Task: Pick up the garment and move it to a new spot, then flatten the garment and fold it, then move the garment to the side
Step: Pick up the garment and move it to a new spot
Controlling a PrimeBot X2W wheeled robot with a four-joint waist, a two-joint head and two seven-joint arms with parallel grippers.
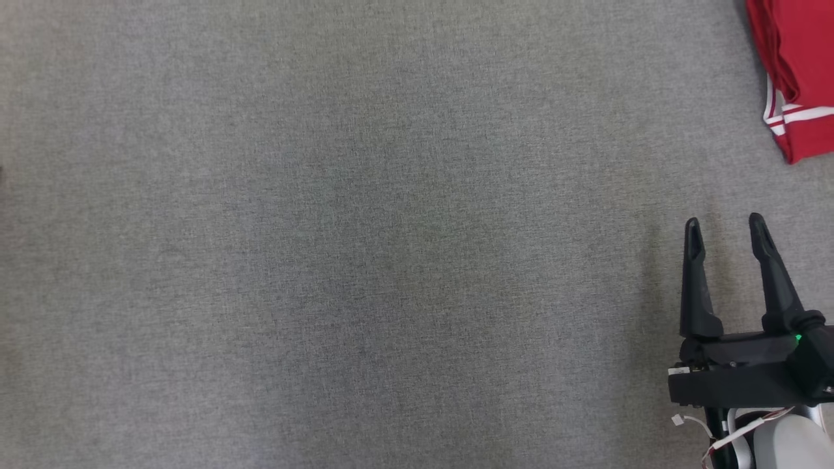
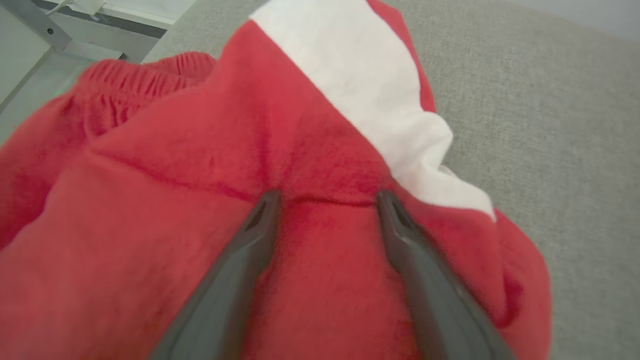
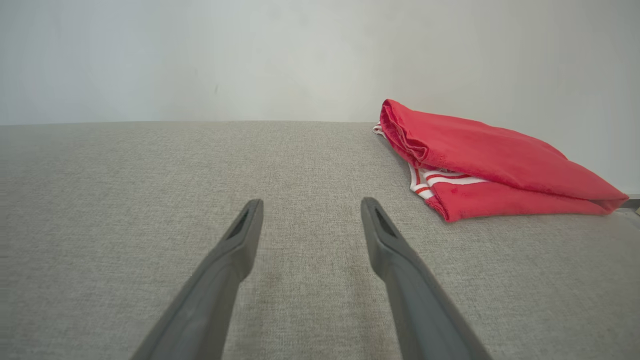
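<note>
Our head camera looks straight down, our right wrist skims low, both sharing the red garment (image 1: 805,71) upper right; our left wrist crowds red cloth (image 2: 150,225).

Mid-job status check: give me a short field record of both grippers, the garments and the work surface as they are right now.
surface: grey fabric surface
folded red garment: white stripes, lying folded at the far right of the head view
right gripper: open, empty, over bare surface, apart from the folded red garment
left gripper: open, fingers spread over the crumpled red garment; contact unclear
crumpled red garment: white panel, elastic waistband, bunched near the surface edge
same garment in both wrist views: cannot tell
</note>
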